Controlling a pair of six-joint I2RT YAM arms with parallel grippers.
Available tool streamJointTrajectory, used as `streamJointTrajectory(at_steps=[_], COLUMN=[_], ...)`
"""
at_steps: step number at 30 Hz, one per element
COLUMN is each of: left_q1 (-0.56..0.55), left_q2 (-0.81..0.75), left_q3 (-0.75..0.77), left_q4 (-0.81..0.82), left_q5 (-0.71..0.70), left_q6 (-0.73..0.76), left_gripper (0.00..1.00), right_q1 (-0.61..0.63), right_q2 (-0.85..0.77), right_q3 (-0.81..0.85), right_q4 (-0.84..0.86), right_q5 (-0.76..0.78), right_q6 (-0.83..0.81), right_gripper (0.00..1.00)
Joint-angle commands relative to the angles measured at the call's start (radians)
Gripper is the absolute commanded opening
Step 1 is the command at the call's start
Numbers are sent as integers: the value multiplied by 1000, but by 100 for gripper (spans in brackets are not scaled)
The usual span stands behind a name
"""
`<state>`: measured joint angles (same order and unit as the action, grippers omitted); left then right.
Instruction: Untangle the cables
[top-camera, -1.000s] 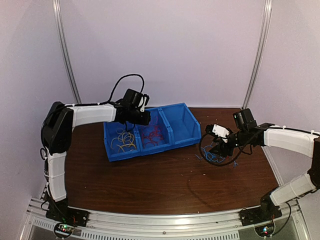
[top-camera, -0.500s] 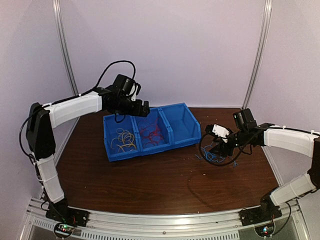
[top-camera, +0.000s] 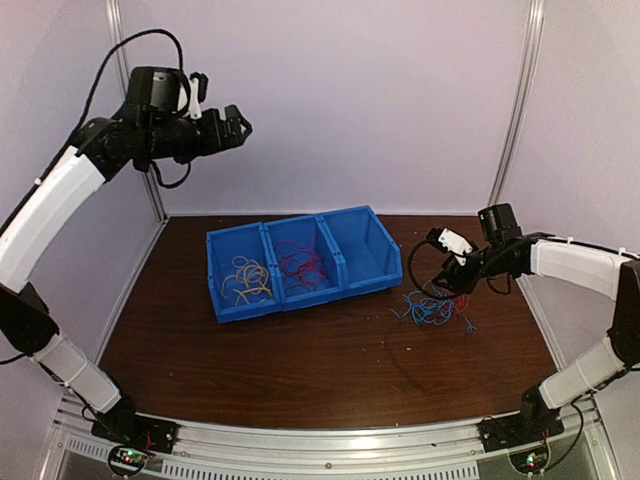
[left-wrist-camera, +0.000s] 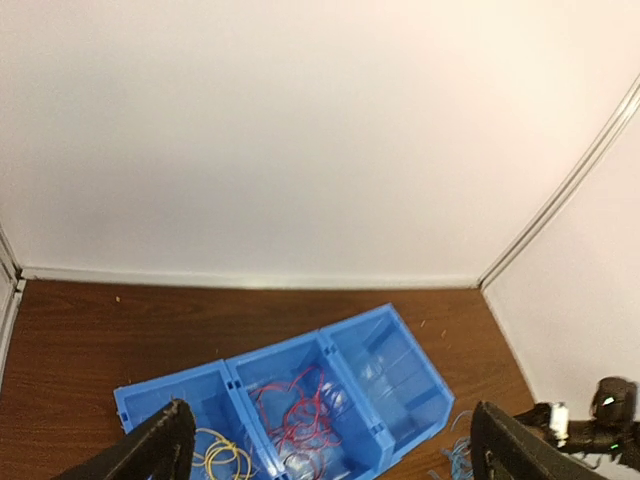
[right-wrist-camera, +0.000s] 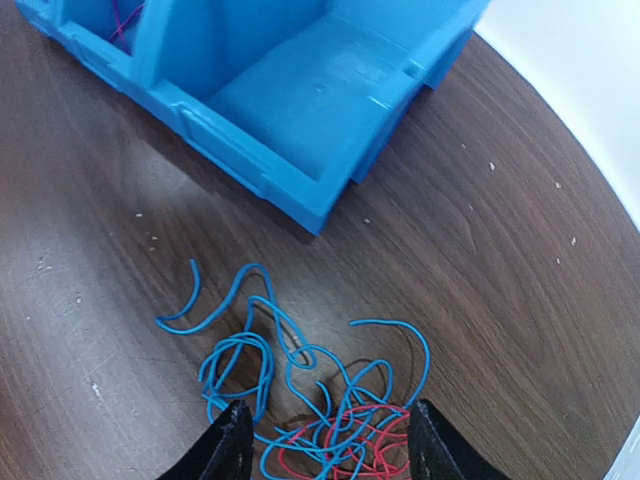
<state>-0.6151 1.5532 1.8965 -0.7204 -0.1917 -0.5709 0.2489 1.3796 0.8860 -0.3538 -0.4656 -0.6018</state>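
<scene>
Right gripper (right-wrist-camera: 330, 420) part open over tangle (top-camera: 430, 308)

Blue-and-red tangle lies on the table (top-camera: 300, 360), right of the bin (top-camera: 385, 262). Left gripper (top-camera: 238, 125) hangs high at far left, fingers spread, empty. Yellow cables (top-camera: 248, 280) lie in the left compartment, red cables (top-camera: 305, 268) in the middle.

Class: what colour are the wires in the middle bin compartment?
Those wires are red, clearest in the left wrist view.

Thin yellow cables (top-camera: 247, 281) coil in the left compartment of the blue bin (top-camera: 372, 276). Red cables (top-camera: 303, 269) loop in the middle compartment. A blue tangle (top-camera: 432, 309) threaded with red lies on the tabletop (top-camera: 320, 360), near the bin.
</scene>
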Motion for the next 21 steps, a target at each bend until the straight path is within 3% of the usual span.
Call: streamJointTrajectory(at_steps=[1,7,21], left_q1=[2,2,0], left_q2=[-159,-308,-331], left_q3=[0,-66,-109], left_q4=[154,239,287], left_q5=[-120,-160,-106], left_q6=[-101,-100,-31], left_gripper=[98,98,98], right_q1=[-85,-165,-229], right_q2=[105,234,319], right_q3=[84,177,211], right_q4=[-90,-127,-240], right_q5=[28,56,80], right_q6=[50,115,149], right_gripper=[51,48,53])
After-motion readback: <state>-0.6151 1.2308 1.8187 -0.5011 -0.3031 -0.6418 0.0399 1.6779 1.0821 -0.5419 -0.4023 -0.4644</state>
